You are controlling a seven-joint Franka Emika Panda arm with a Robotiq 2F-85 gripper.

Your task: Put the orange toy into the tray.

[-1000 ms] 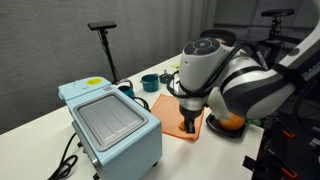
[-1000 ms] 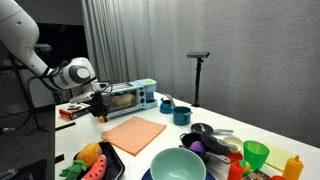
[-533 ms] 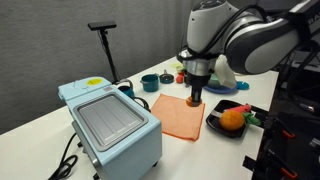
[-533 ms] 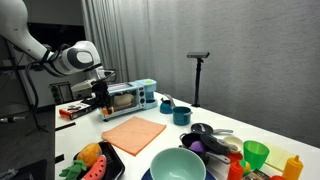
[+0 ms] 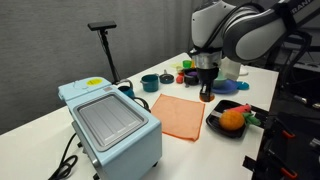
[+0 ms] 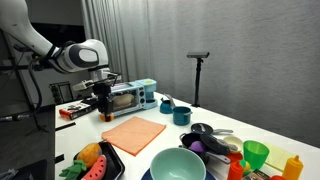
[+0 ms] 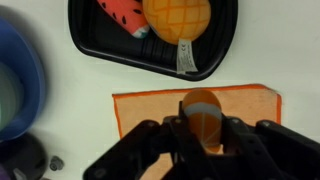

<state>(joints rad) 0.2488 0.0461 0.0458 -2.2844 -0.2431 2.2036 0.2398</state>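
Gripper (image 7: 202, 128) is noted clamped on the small rounded orange toy (image 7: 201, 108), held above the flat orange cloth (image 7: 140, 105). The shallow black tray (image 7: 215, 68) lies toward the bench edge, part occupied; a low release over bare tray floor is advised.

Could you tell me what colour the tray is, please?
Black; the tray shows best in the wrist view.

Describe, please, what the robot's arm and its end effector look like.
The arm has bulky, rounded, glossy white shells with dark grey to black bands at the joints, as both exterior views show. The end effector is black and narrow, below a dark wrist section. In the wrist view its finger links look matte black and angular. Some brand lettering is legible.
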